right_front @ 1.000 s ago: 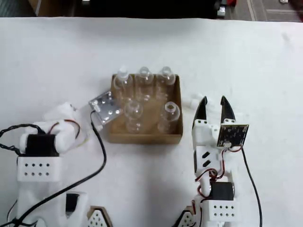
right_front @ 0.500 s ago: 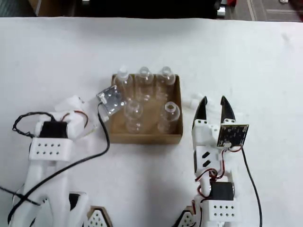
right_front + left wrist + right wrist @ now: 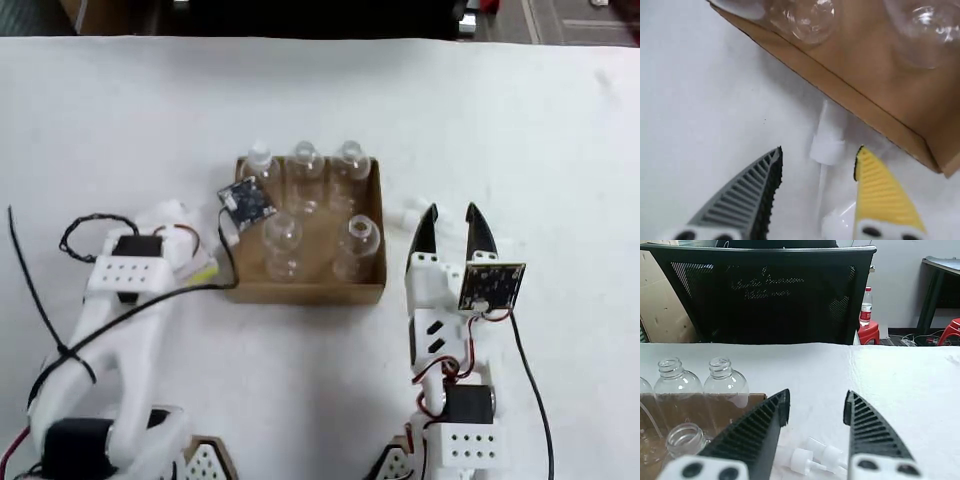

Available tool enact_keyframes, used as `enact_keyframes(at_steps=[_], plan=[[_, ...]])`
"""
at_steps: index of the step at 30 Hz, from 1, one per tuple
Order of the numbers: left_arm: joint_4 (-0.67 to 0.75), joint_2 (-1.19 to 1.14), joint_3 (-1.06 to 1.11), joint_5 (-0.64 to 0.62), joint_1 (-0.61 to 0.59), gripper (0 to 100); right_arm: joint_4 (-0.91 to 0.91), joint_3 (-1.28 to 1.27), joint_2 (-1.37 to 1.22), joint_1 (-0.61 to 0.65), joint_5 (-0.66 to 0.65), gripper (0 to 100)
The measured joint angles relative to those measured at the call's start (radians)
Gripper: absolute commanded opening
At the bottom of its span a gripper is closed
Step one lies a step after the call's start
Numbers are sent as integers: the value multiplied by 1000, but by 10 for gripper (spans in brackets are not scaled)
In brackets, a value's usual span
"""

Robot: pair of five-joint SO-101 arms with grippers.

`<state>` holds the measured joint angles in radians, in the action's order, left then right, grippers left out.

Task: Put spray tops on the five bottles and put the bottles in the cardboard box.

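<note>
While the brown cardboard box sits mid-frame in the high view, the right gripper rests just right of it, black fingers spread, holding nothing. The left gripper, at the box's left wall, gapes empty too. Five clear bottles stand upright inside, the upper-left one white-capped. Small white spray tops lie on the table right of the box; another spray top lies just ahead of the left gripper's fingers.

The cardboard box is brown, bottles clear, spray top white; left pincer grey and yellow, right pincer black.
</note>
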<state>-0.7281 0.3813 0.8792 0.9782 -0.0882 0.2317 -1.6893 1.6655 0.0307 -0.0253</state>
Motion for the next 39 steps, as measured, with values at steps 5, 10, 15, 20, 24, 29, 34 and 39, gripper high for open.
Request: enact_keyframes(at_steps=[5, 10, 15, 20, 24, 29, 34, 39], plan=[[63, -81, 0, 0, 20, 222, 0, 0, 0, 0, 0, 159], [135, -164, 0, 25, 26, 221, 0, 0, 0, 0, 0, 159], [180, -212, 0, 28, 26, 221, 0, 0, 0, 0, 0, 159], [183, -215, 0, 61, 37, 221, 0, 0, 0, 0, 0, 159], [186, -215, 0, 121, 41, 221, 0, 0, 0, 0, 0, 159], [186, -216, 0, 130, 46, 221, 0, 0, 0, 0, 0, 159], [186, -221, 0, 130, 46, 221, 0, 0, 0, 0, 0, 159], [186, -221, 0, 130, 46, 221, 0, 0, 0, 0, 0, 159]])
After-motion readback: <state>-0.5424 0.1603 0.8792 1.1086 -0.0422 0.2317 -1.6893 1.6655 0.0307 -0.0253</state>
